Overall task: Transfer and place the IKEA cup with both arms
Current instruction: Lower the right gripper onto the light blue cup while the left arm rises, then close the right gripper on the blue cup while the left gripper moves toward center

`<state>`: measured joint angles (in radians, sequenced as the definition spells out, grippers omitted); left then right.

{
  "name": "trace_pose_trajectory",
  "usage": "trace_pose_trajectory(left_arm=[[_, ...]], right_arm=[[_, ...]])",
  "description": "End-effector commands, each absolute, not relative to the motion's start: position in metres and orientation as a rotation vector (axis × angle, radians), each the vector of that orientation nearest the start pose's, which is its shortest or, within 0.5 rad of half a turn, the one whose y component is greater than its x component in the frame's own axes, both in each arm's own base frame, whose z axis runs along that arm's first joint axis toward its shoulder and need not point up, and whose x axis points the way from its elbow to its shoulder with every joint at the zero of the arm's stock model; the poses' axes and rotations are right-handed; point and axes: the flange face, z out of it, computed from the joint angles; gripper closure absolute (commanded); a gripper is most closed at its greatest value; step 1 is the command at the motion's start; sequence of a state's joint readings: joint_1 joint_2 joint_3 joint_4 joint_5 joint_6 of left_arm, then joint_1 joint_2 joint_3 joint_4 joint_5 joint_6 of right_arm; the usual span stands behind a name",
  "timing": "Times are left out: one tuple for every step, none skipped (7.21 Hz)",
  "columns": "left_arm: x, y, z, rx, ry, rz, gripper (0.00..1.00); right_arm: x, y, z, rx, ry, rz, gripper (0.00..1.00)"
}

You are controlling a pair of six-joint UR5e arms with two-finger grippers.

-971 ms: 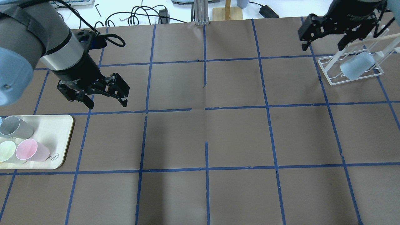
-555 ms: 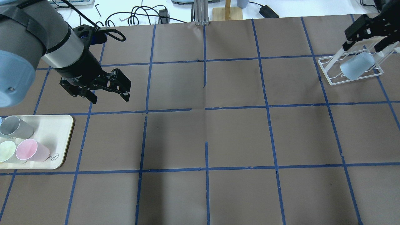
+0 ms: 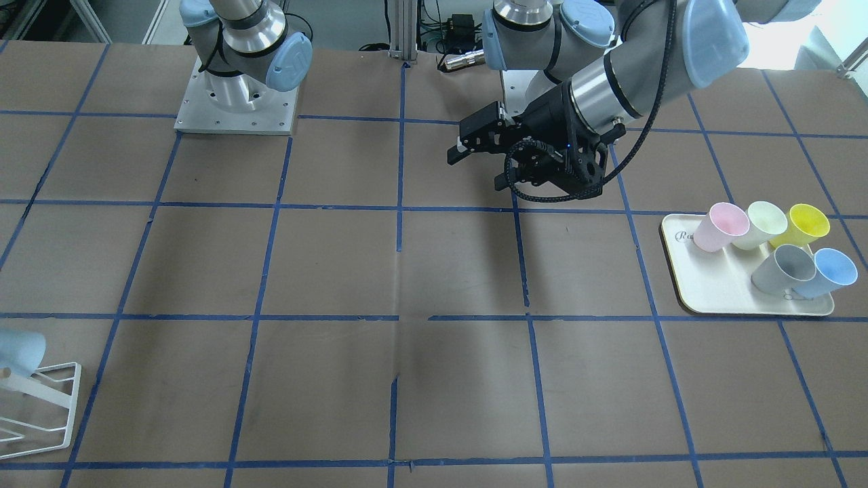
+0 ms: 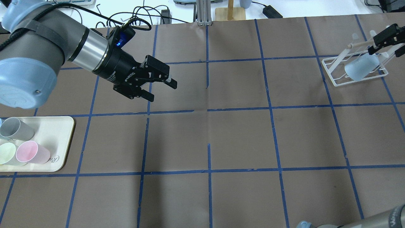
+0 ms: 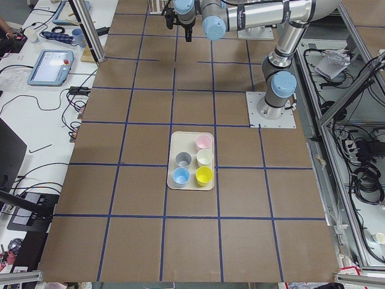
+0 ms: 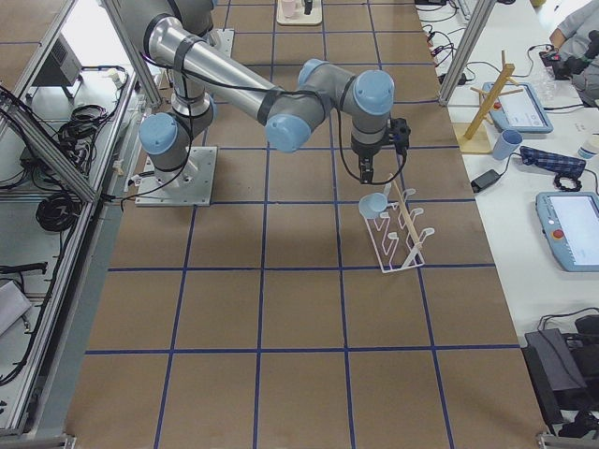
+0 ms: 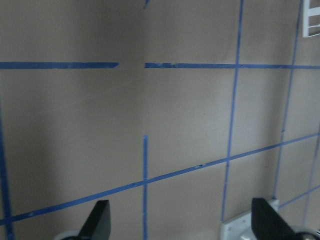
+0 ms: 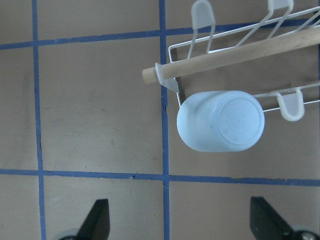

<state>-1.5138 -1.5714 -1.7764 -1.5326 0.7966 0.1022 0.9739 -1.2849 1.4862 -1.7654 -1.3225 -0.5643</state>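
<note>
The IKEA cup [image 4: 360, 68] is light blue and hangs tilted on a peg of a white wire rack [image 4: 332, 74] at the far right. It also shows in the front view [image 3: 20, 352] and in the right wrist view [image 8: 220, 127], bottom up. My right gripper [image 4: 384, 49] is open and empty, hovering just above the rack and cup, apart from them; the right side view [image 6: 365, 173] shows it too. My left gripper [image 4: 162, 91] is open and empty, above the left-centre of the table. A second light blue cup [image 3: 831, 271] stands on the tray.
A cream tray [image 4: 60, 133] at the left edge holds a grey cup [image 4: 15, 128], a pink cup [image 4: 31, 152], a pale green cup [image 4: 8, 153] and a yellow cup [image 3: 803, 224]. A wooden stand [image 4: 230, 11] and cables [image 4: 139, 15] lie beyond the far edge.
My left gripper has swung right toward the table's middle, turning its fingers to point right. My right gripper has moved right to above the rack, now partly off the overhead view's edge.
</note>
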Motion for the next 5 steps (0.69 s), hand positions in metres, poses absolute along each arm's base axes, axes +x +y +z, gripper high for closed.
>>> trace_pose_trajectory(left_arm=[[-0.186,-0.493,0.411,0.099,-2.152,-0.171,0.0],[-0.193,-0.498,0.412,0.118,-2.038,-0.17,0.0],[-0.198,-0.503,0.419,0.146,-1.916,-0.165,0.0],[-0.203,-0.505,0.407,0.162,-1.867,-0.189,0.0],[-0.207,-0.503,0.393,0.221,-1.716,-0.205,0.0]], right_arm=[[-0.245,-0.598,0.361,0.106,2.886,-0.245,0.0],[-0.251,-0.604,0.35,0.124,2.882,-0.246,0.0],[-0.252,-0.606,0.341,0.193,2.869,-0.225,0.0],[-0.251,-0.606,0.338,0.271,2.854,-0.209,0.0],[-0.253,-0.609,0.327,0.271,2.85,-0.199,0.0]])
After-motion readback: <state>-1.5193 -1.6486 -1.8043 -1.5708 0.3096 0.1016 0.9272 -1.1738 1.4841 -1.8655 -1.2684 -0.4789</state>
